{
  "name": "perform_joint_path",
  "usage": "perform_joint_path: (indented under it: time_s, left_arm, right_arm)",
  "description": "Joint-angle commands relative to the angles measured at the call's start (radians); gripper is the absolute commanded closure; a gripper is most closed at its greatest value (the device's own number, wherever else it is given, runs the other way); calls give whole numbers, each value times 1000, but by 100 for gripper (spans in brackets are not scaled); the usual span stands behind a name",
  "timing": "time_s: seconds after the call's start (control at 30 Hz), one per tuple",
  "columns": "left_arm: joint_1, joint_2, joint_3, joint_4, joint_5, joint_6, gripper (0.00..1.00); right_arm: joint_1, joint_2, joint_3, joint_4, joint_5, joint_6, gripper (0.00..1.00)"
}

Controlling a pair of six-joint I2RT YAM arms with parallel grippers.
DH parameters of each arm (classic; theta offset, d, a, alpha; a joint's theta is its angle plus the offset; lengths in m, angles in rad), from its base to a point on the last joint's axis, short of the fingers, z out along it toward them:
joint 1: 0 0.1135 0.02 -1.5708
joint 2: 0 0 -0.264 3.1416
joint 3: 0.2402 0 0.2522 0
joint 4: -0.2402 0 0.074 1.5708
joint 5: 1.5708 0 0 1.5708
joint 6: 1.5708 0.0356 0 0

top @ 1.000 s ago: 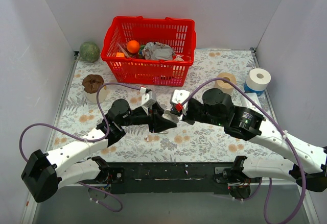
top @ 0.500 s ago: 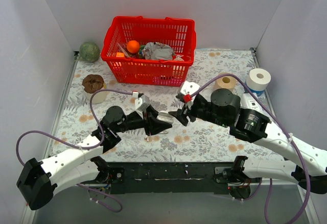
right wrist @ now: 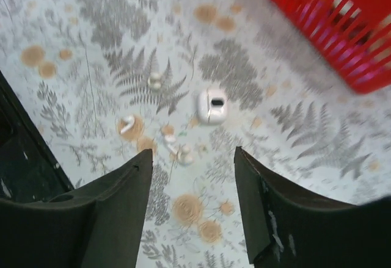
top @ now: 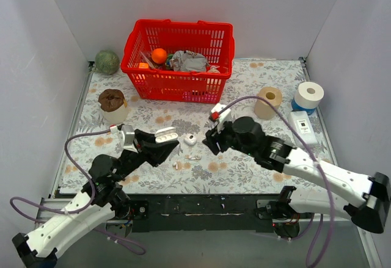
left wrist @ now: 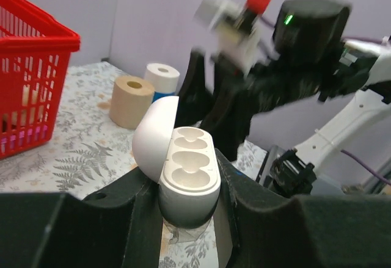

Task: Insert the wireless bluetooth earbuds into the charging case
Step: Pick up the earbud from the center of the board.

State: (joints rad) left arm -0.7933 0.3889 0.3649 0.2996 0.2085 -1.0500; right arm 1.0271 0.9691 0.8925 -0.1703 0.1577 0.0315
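Observation:
My left gripper [top: 164,138] is shut on the white charging case [top: 166,136]. In the left wrist view the case [left wrist: 186,173] stands between the black fingers [left wrist: 122,204] with its lid hinged open and all three wells empty. Tiny white earbuds [top: 194,157] [top: 177,165] lie loose on the floral mat in front of it. The right wrist view shows three earbuds [right wrist: 182,154] [right wrist: 127,123] [right wrist: 154,81] below my right gripper [right wrist: 192,155]. That gripper [top: 211,142] is open with nothing in it, hovering just right of them.
A small closed white case [top: 190,138] [right wrist: 211,105] lies on the mat between the grippers. A red basket [top: 177,79] stands at the back. A brown-topped cup [top: 112,104] is at the left. A tape roll [top: 269,102], a paper roll [top: 308,95] and a white box [top: 302,127] are at the right.
The two grippers were together at mid-table. The left arm has pulled back to the near left with the case. The right gripper has opened, and the small white case now lies on the mat.

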Motion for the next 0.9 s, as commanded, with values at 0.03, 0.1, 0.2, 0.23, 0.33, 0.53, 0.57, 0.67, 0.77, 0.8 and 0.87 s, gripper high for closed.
perform_joint_path:
  time_s: [0.03, 0.1, 0.2, 0.23, 0.33, 0.53, 0.57, 0.67, 0.77, 0.8, 0.87]
  left_arm:
    - [5, -128, 5, -183, -196, -11, 100]
    - [5, -183, 11, -227, -263, -12, 100]
    - [5, -215, 22, -264, -319, 5, 100]
    - [5, -222, 23, -272, -336, 11, 100]
    - [5, -226, 32, -283, -353, 19, 100]
    - [5, -258, 40, -293, -391, 19, 100]
    - [5, -268, 43, -294, -400, 19, 100]
    - [5, -277, 55, -338, -409, 22, 100]
    - [5, -288, 66, -361, -417, 27, 100]
    - [5, -294, 68, -367, -419, 27, 100]
    - [5, -301, 71, -376, -420, 30, 100]
  right_arm:
    - [-1, 175, -63, 103, -119, 79, 43]
    - [8, 262, -44, 114, -148, 59, 51]
    - [24, 362, -6, 161, -194, 19, 52]
    - [27, 393, 18, 161, -210, 12, 51]
    - [31, 522, 124, 158, -251, -10, 38]
    - [36, 703, 256, 213, -320, -24, 24]
    - [39, 744, 272, 215, -323, -27, 26]
    - [44, 821, 330, 215, -348, -27, 35]
    - [44, 873, 370, 216, -369, -28, 39]
    - [44, 884, 378, 219, -379, -28, 39]
    - [44, 916, 408, 209, -382, -25, 43]
